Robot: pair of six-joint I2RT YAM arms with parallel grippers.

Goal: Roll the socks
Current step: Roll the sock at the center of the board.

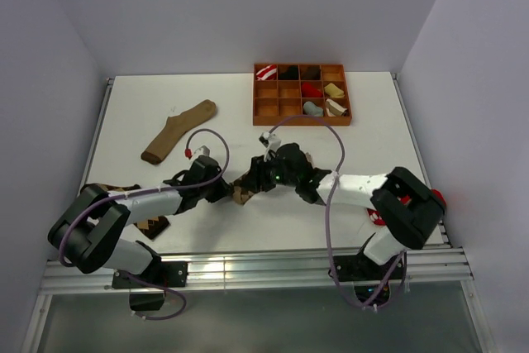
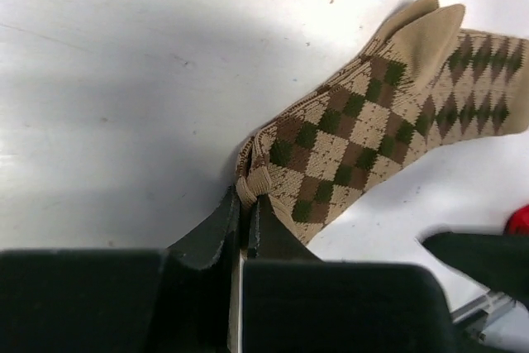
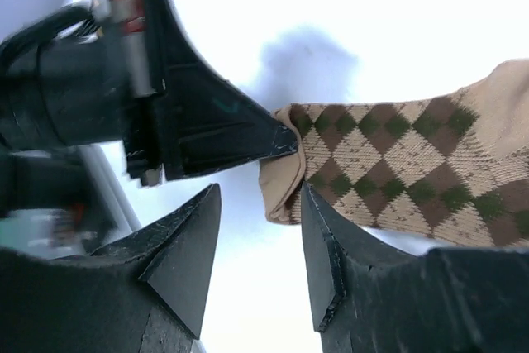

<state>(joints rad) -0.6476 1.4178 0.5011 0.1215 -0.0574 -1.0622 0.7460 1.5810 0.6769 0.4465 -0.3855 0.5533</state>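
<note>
Scene: two arms meet mid-worktop [image 1: 372, 146], toward the near edge.
Left pincer [image 2: 244, 204]: closed tight, clamped on the folded cuff edge of the light argyle sock [image 2: 347, 146].
Right pincer [image 3: 260, 192]: jaws apart, nothing gripped; sock's cuff end sits just by the gap.
Light argyle sock: lying flat btwn the two pincers, diamond pattern up.
Dark argyle sock [image 1: 153, 225]: near-left, partly hidden under left arm.
Tan sock [image 1: 178, 131]: far left, well apart.
Tray [image 1: 302, 121]: far side, w/ small bundles in several compartments.

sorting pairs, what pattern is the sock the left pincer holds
Tan argyle sock, brown and green diamonds; best in left wrist view.
</note>
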